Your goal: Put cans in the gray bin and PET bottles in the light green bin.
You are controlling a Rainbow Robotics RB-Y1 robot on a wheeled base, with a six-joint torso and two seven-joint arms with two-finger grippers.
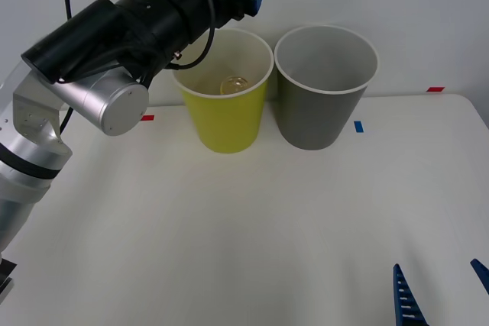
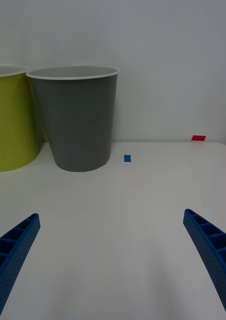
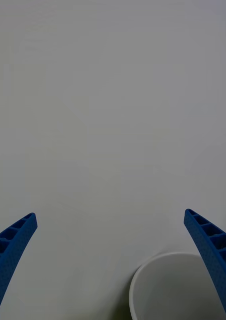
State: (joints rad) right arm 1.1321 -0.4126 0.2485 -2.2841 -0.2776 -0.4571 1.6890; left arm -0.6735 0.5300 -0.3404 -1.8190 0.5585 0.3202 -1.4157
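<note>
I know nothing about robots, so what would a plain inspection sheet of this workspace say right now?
Surface: white table, with small red tape marks and a blue tape mark.
Job's things: light green bin and gray bin stand upright side by side at the far edge; a pale round object lies inside the green one, too unclear to name.
Clutter: nothing seen.
Grippers: left gripper open, raised above the green bin; right gripper open, low over the table's near right part.
Cables: black cables run along the left arm.
Surroundings: plain pale wall.
</note>
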